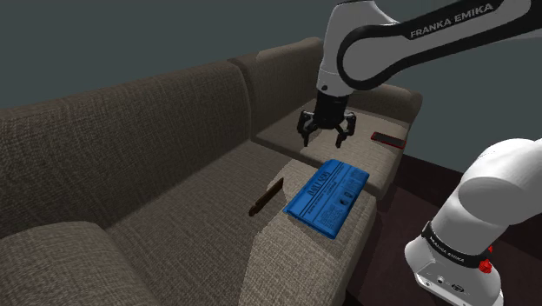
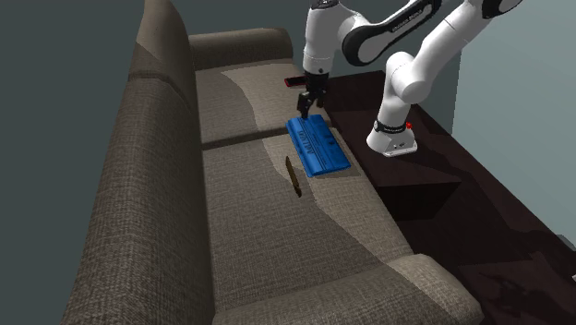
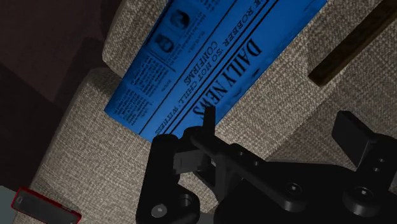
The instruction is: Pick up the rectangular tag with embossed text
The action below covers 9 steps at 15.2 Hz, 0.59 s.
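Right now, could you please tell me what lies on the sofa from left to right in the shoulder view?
Brown stick → blue printed sheet → red-edged black slab.

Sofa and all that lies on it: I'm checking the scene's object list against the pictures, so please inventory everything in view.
sofa: one, grey-brown woven fabric, running across the shoulder view
blue printed sheet: one, blue with dark print headed DAILY NEWS, flat on the seat near its front edge
stick: one, dark brown, thin, lying on the seat to the shoulder view's left of the sheet, apart from it
flat slab: one, black with a red rim, on the seat's far end near the armrest
wall: one, grey-blue, behind the sofa
arm: one, white with dark joints, reaching over the seat
gripper: one, black, fingers apart, above the sheet's far end, holding nothing
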{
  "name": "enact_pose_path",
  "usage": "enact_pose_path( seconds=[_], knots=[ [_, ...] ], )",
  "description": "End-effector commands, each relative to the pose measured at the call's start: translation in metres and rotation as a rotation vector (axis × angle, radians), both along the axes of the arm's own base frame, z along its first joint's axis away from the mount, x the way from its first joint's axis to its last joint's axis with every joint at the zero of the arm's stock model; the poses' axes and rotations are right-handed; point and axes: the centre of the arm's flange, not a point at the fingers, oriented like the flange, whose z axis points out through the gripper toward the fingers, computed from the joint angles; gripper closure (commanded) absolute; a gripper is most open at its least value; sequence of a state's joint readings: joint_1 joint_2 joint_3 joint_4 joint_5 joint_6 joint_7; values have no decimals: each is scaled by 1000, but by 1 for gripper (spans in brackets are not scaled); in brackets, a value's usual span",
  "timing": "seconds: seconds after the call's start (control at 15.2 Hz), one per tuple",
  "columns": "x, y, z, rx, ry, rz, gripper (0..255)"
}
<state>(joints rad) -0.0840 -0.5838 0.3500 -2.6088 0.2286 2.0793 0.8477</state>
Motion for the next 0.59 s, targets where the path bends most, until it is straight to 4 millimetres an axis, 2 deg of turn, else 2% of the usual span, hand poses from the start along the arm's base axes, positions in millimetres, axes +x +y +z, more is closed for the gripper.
enact_pose_path(
  seconds=[0.0,0.53],
  knots=[
    [15,11,-21,7,-5,-70,0],
    [67,41,-105,30,-15,-335,0]
  ],
)
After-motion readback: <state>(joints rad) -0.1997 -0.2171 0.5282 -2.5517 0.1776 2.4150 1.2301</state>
